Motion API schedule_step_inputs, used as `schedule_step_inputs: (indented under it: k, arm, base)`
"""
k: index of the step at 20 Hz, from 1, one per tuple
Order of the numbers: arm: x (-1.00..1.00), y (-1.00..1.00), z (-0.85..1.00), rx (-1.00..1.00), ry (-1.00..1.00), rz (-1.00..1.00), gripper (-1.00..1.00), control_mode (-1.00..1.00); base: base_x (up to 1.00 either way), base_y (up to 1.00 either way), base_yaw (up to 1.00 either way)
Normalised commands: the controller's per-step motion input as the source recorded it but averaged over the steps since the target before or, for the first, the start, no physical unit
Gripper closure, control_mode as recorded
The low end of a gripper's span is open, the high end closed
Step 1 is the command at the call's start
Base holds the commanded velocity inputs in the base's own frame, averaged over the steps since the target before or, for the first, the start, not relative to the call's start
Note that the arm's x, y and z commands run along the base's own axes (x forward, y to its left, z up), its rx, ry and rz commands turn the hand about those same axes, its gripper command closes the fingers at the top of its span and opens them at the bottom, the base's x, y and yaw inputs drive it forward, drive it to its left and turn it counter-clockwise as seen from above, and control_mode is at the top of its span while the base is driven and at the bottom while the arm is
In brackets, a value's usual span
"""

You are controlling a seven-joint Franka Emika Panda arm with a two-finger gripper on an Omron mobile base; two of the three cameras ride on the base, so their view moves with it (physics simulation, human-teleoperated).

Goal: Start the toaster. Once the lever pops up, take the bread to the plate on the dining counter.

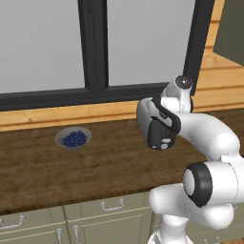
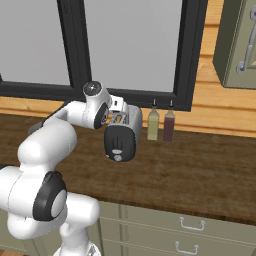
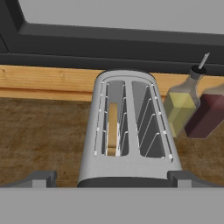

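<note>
We see the toaster [image 3: 129,131] right under our hand, standing on the dark wood bench [image 2: 200,170] near the window [image 2: 130,45]. From the hand view it has two long slots on top. The bread [image 3: 113,127] sits down inside the left slot, a thin tan slice standing on its edge. The right slot has just wire bars in it.

In the right base view we see the toaster's black end face with a small pale lever [image 2: 117,151] and a round knob [image 2: 117,158] just below it. In the left base view the same black end [image 1: 159,136] peeks out beside our arm.

Our jaws [image 3: 112,178] hang above the near end of the toaster. The two dark tips [image 3: 39,178] stand wide apart, one at each side of the toaster, and they pinch nothing.

At three o'clock from the toaster, just beside it, stand two bottles, a yellow bottle [image 3: 181,105] and a dark red bottle [image 3: 208,114], a small gap apart.

Well away at nine o'clock on the bench sits a grey bowl of blueberries [image 1: 73,138]. Green drawers [image 2: 185,230] with handles run under the bench.
</note>
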Motion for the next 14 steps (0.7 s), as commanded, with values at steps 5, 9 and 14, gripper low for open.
schedule_step_inputs:
  k: [5,9,14]
  arm:
    - [0.0,0.0,0.0,0.0,0.0,0.0,-1.0,-1.0]
    - [0.0,0.0,0.0,0.0,0.0,0.0,-1.0,-1.0]
    - [0.0,0.0,0.0,0.0,0.0,0.0,-1.0,-1.0]
  base:
    - [0.0,0.0,0.0]
    - [0.0,0.0,0.0]
    - [0.0,0.0,0.0]
